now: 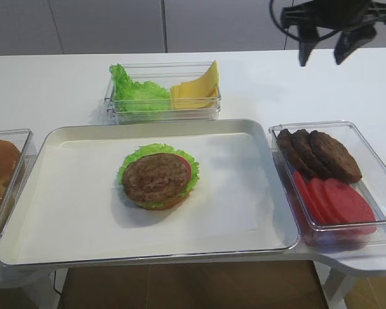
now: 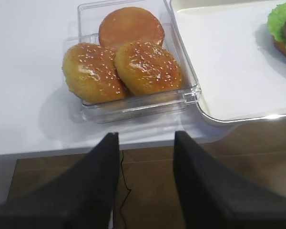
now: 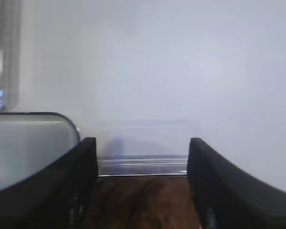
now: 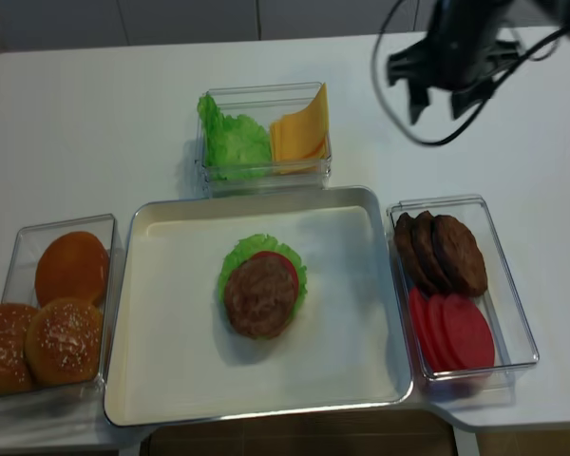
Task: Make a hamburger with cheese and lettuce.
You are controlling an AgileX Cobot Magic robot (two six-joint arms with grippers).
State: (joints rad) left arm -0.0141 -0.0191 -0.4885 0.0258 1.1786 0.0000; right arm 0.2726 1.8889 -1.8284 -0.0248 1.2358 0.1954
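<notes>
The hamburger [image 1: 157, 180] is an open stack of bun half, green leaf, red slice and brown patty on top, at the middle of the white tray [image 1: 83, 212]. It also shows in the other high view [image 4: 261, 293] and at the top right edge of the left wrist view [image 2: 283, 28]. The lettuce [image 1: 138, 93] and the cheese [image 1: 196, 91] share a clear box behind the tray. My right gripper [image 1: 325, 50] hangs open and empty, high above the far right of the table. My left gripper [image 2: 145, 136] is open and empty over the table's front left edge.
A clear box [image 1: 373, 161] right of the tray holds dark patties [image 1: 318, 154] and red slices [image 1: 334, 199]. A clear box [image 2: 188, 90] left of the tray holds sesame and plain buns [image 2: 145, 67]. The right wrist view shows a clear box rim [image 3: 143, 164] between the fingers.
</notes>
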